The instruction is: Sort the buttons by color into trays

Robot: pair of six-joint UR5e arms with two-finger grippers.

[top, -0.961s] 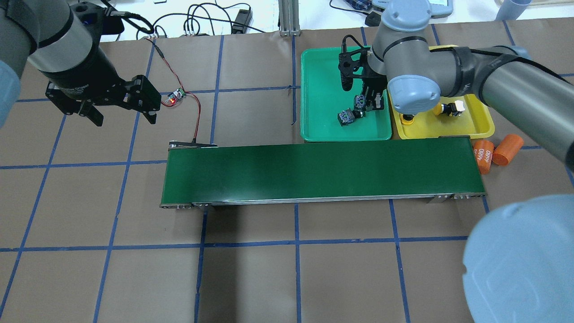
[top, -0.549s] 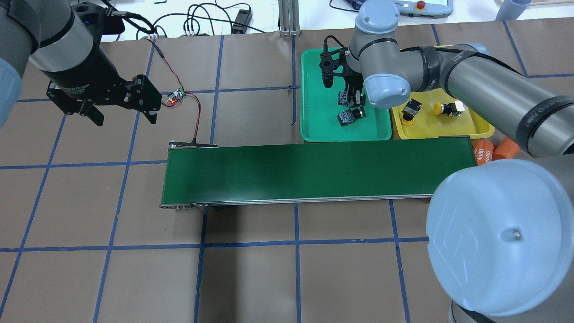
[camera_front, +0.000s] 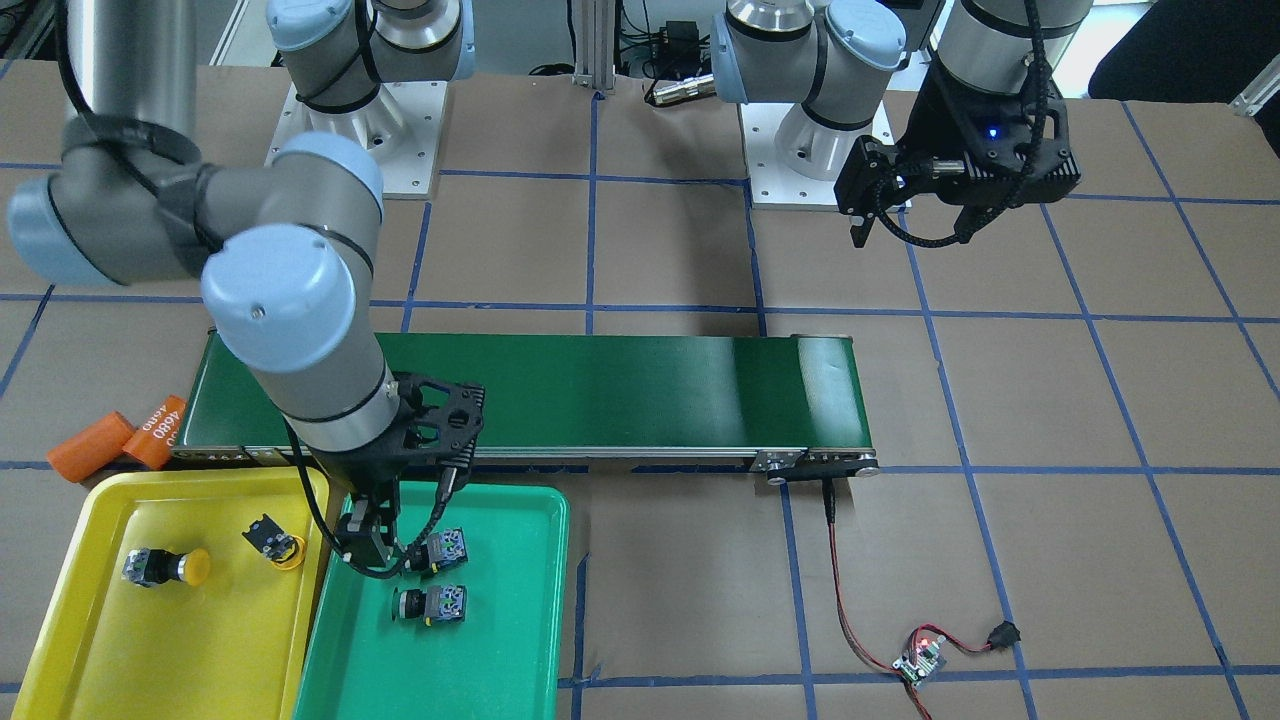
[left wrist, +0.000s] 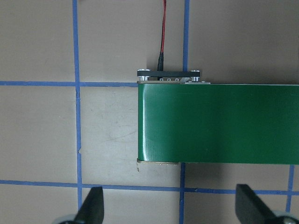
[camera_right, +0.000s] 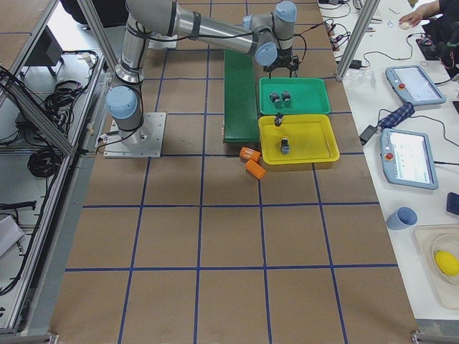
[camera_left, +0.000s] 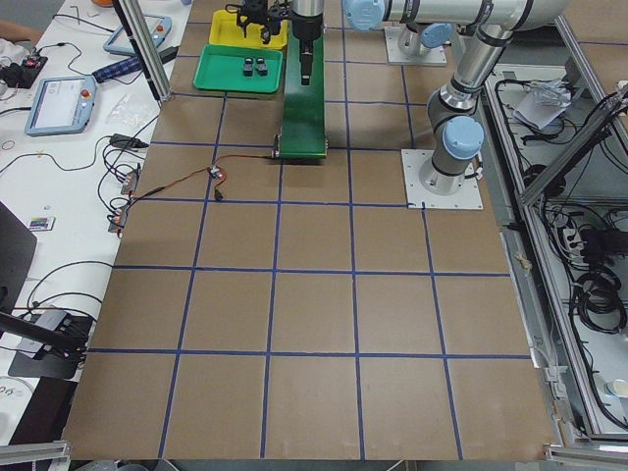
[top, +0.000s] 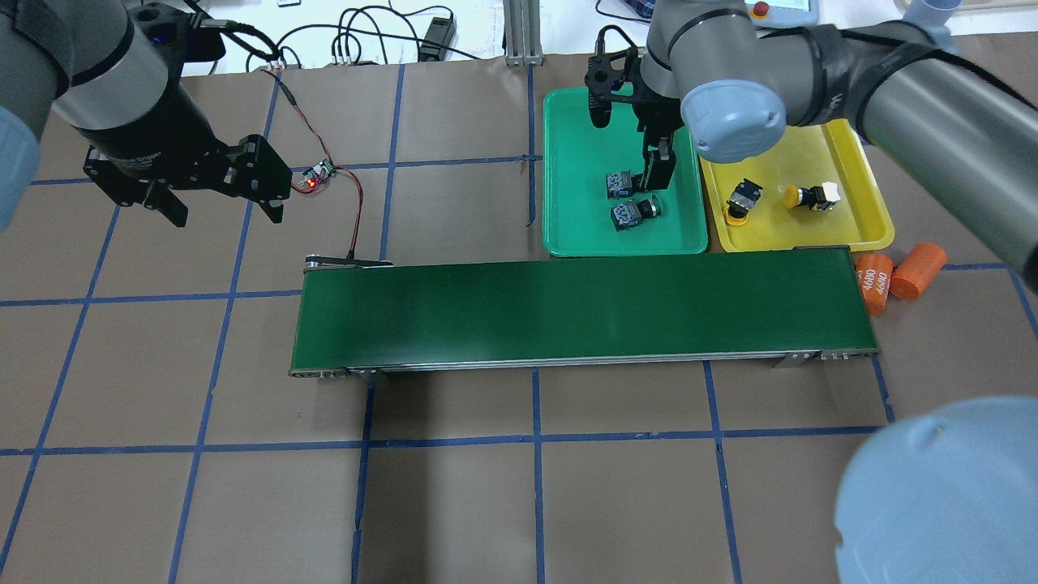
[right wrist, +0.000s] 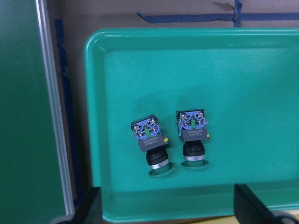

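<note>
Seen from the overhead camera, the green tray [top: 580, 162] lies at 12 o'clock of the long green conveyor belt [top: 568, 308], near its right end. The yellow tray [top: 811, 154] is just beside the green one, at its 3 o'clock. The two green buttons [right wrist: 152, 147] [right wrist: 192, 137] lie on their sides inside the green tray, close together but not touching. In the right wrist view their caps point to 6 o'clock. The two yellow buttons [top: 742, 199] [top: 807, 196] are inside the yellow tray, a little apart from each other, one at 3 o'clock of the other. The right gripper [right wrist: 169, 207] hangs over the green tray with its fingers spread wide and nothing between them. In its wrist view both green buttons are at 12 o'clock of the fingertips and apart from them. The left gripper [top: 223, 203] hovers over the brown table at about 10 o'clock of the belt's left end. Its fingers are also released and empty. Two orange cylinders [top: 874, 282] [top: 918, 270] lie on the table at 3 o'clock of the belt's right end.
</note>
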